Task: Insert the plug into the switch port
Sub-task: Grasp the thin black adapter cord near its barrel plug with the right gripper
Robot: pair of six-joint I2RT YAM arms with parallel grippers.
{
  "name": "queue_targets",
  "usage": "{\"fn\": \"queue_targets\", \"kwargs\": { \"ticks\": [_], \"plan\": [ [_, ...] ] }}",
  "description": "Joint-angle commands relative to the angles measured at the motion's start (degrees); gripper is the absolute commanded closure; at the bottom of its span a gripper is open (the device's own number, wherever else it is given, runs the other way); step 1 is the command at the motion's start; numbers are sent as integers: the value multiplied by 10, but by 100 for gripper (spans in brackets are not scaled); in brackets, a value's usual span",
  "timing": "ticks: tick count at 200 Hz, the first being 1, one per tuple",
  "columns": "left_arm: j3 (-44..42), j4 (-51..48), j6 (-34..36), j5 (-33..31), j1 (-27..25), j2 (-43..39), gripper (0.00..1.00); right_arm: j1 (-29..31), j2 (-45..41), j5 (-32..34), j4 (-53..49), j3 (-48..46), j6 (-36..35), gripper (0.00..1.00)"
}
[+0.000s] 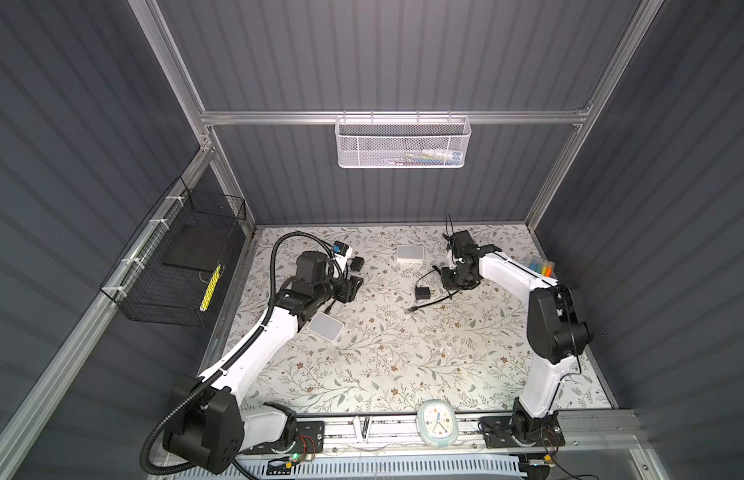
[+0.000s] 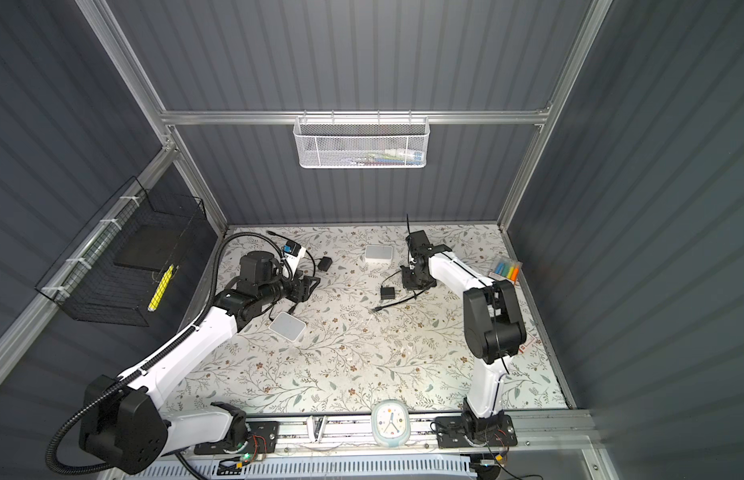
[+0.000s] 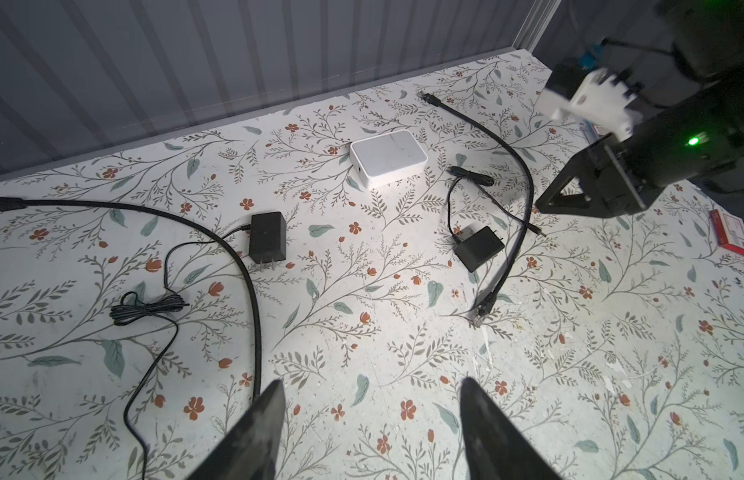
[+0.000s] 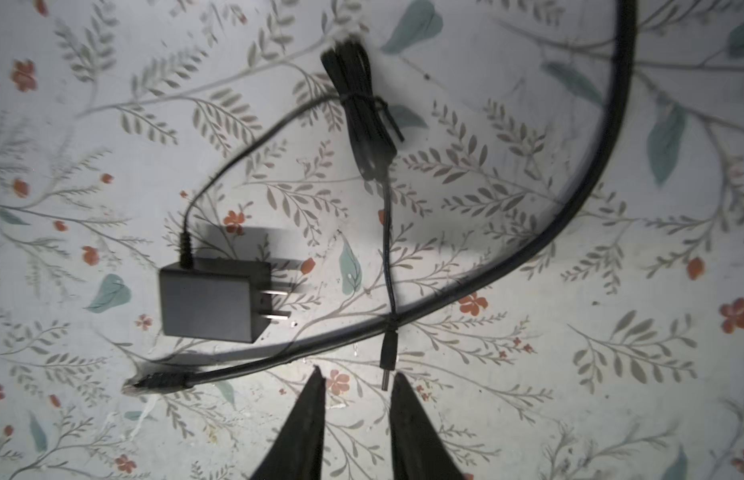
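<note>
My right gripper [image 4: 357, 374] has its jaws partly open with bare mat between them and nothing held. In the right wrist view the metal tip of the barrel plug [image 4: 387, 357] lies just beside one fingertip [image 4: 397, 380]; I cannot tell whether they touch. The plug's thin cord crosses over a thick black Ethernet cable [image 4: 569, 232] and runs to a tied cord bundle [image 4: 362, 112]. The black power adapter [image 4: 212, 299] lies flat near it, prongs pointing toward the cord. The Ethernet plug [image 4: 154, 380] at the thick cable's end rests on the mat, apart from the jaws.

My left gripper [image 3: 372, 382] is partly open and empty, hanging over bare floral mat [image 3: 362, 332]. From its wrist camera I see the white switch [image 3: 386, 158] flat on the mat near the back wall, well apart from both plugs. A second power adapter [image 3: 268, 241] lies closer to this arm, its thin cord gathered in a small coil [image 3: 146, 309].

In both top views the switch [image 1: 409, 253] sits between the two arms toward the back. A second white box [image 1: 325, 327] lies beside the left arm's forearm. A small clock [image 1: 436, 424] stands at the front rail.
</note>
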Motion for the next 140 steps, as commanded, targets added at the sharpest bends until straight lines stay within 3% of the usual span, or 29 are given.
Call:
{"fn": "queue_targets", "kwargs": {
  "ticks": [1, 140],
  "plan": [
    [10, -7, -3, 12, 3, -4, 33, -1, 14, 16, -8, -3, 2, 70],
    [36, -26, 9, 13, 3, 31, 34, 0, 63, 45, -6, -2, 10, 83]
  ]
}}
